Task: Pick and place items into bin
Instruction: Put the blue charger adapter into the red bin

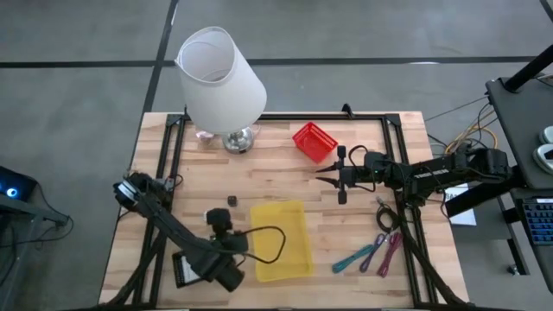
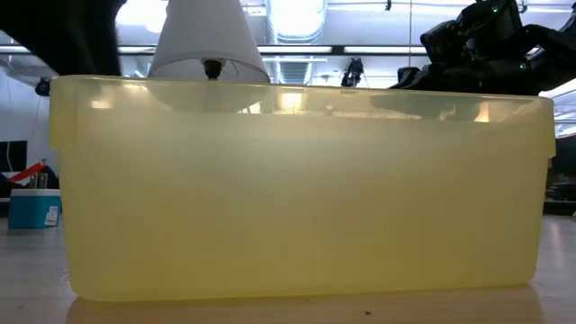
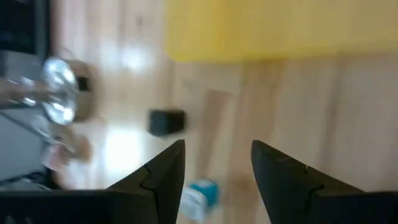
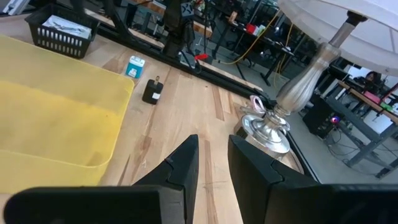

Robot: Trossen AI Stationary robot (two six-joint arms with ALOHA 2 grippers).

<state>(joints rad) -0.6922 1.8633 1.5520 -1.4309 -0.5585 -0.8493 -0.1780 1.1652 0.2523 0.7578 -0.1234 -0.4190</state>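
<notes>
Risk, judged: left end effector, fingers parted and empty, low over worktop beside yellow bin, aimed towards small dark cube. Cube about as wide as finger gap; likely to be nudged aside or to slip out if closing off-centre. Small white-and-teal cube just beside one finger; could be knocked away in same move. Black cable looped over bin's edge near left arm; snag possible.

Right end effector: fingers nearly together, nothing between them, poised above worktop between bin and red basket, near lamp base.

Items: dark cube, boxy, matt, on bare wood near bin's far corner. Teal and pink-purple strips, thin, flat, splayed, well apart to bin's right. Bin contents: none.
</notes>
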